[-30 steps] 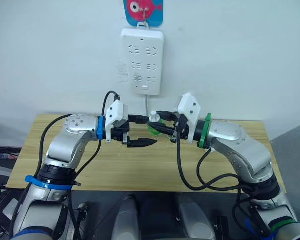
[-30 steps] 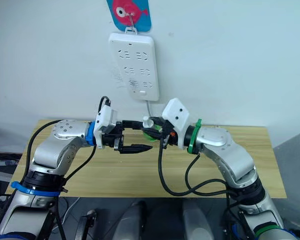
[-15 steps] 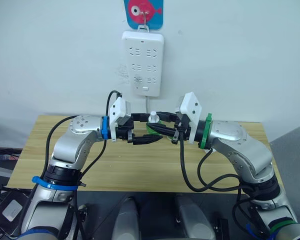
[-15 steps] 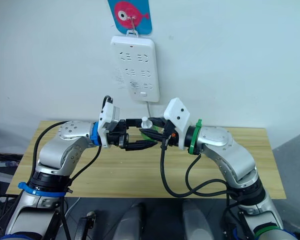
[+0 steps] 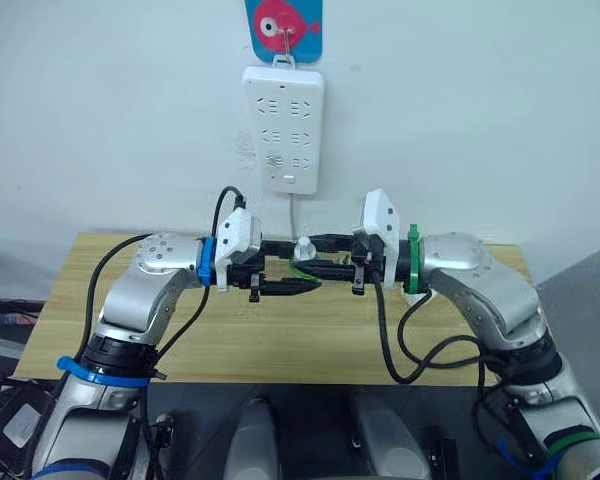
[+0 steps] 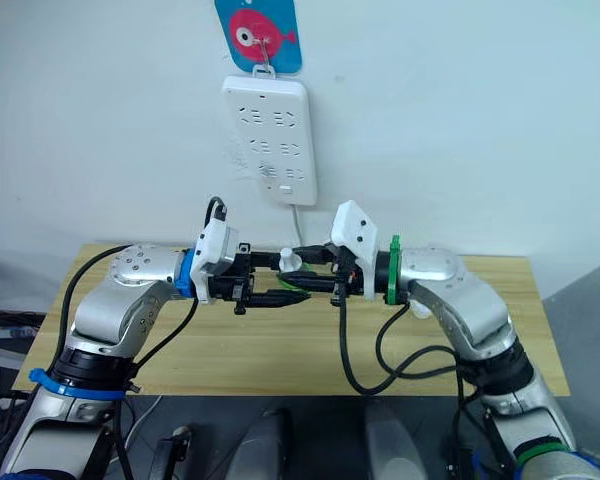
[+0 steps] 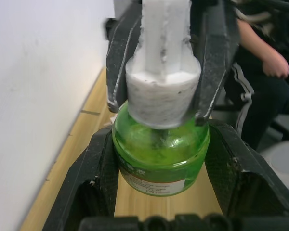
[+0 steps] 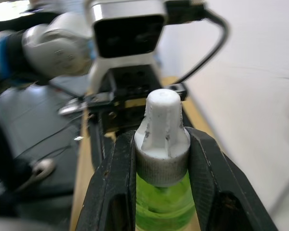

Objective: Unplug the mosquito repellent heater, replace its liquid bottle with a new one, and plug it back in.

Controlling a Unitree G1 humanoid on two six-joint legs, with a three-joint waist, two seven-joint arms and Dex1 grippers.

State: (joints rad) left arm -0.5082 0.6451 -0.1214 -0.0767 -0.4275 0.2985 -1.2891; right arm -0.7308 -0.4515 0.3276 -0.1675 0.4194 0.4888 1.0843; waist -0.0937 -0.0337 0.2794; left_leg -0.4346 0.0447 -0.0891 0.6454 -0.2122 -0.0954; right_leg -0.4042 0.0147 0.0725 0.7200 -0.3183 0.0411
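Green bottle (image 7: 160, 154) white cap (image 8: 162, 132) clamped by right fingers (image 8: 208, 180), left fingers (image 7: 96, 178) around body

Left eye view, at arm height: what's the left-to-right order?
Left arm's blue band → left wrist camera housing → white bottle cap → right wrist camera housing → right arm's green band.

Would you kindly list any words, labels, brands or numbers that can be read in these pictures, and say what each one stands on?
No text can be read.
Label on the green bottle: red band with print, too blurred to read.
Power strip on the wall: socket holes, no legible marking.
Sign above the strip: a pink fish picture, no words.
Left gripper and right gripper: no legible markings.
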